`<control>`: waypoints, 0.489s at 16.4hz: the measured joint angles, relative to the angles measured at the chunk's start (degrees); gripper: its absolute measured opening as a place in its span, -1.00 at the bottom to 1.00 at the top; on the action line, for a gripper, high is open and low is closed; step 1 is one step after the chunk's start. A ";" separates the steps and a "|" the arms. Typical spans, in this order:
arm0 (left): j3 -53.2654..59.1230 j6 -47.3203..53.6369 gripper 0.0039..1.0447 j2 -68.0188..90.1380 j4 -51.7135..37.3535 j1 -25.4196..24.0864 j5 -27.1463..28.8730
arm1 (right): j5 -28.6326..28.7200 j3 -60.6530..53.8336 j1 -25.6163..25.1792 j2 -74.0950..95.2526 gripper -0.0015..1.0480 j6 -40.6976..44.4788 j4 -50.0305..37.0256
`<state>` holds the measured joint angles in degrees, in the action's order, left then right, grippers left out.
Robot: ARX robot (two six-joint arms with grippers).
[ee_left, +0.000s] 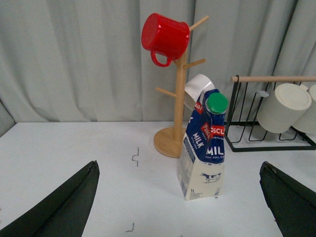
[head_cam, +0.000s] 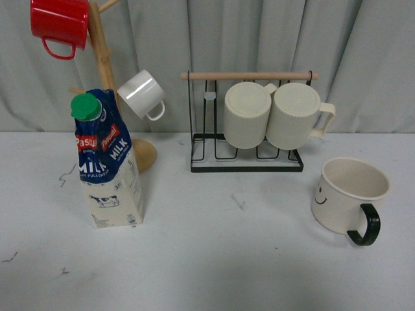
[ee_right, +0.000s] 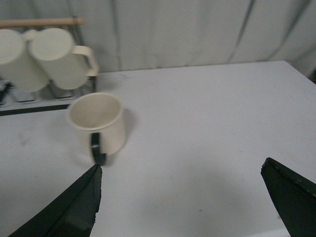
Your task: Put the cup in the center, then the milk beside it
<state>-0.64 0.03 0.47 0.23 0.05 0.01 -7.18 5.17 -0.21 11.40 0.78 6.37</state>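
The cup [head_cam: 351,194], a wide cream mug with a black loop handle and a small smiley face, stands upright at the right of the white table. It also shows in the right wrist view [ee_right: 98,122], ahead of my open right gripper [ee_right: 180,197] and off to one side. The milk [head_cam: 107,162], a tall carton with a blue top, green cap and cow drawing, stands at the left. In the left wrist view the milk [ee_left: 205,148] stands ahead of my open left gripper [ee_left: 178,195], between the spread fingers. Neither gripper shows in the front view.
A wooden mug tree [head_cam: 104,78] behind the milk holds a red mug [head_cam: 59,24] and a small white mug [head_cam: 142,94]. A black wire rack [head_cam: 246,149] at the back holds two ribbed cream mugs [head_cam: 272,115]. Grey curtain behind.
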 joint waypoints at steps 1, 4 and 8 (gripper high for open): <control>0.00 0.00 0.88 0.00 -0.13 0.00 -0.04 | 1.36 3.32 -4.85 10.10 0.87 -0.04 -5.11; 0.00 0.00 0.88 0.00 -0.02 0.00 -0.02 | 8.55 12.87 -8.04 34.49 0.87 -1.16 -13.64; 0.00 0.00 0.88 0.00 -0.02 0.00 -0.02 | 13.33 27.30 -6.43 60.04 0.87 -6.86 -15.76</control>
<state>-0.64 0.03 0.47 0.21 0.05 -0.01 6.15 32.47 -6.63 71.44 -6.09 -9.39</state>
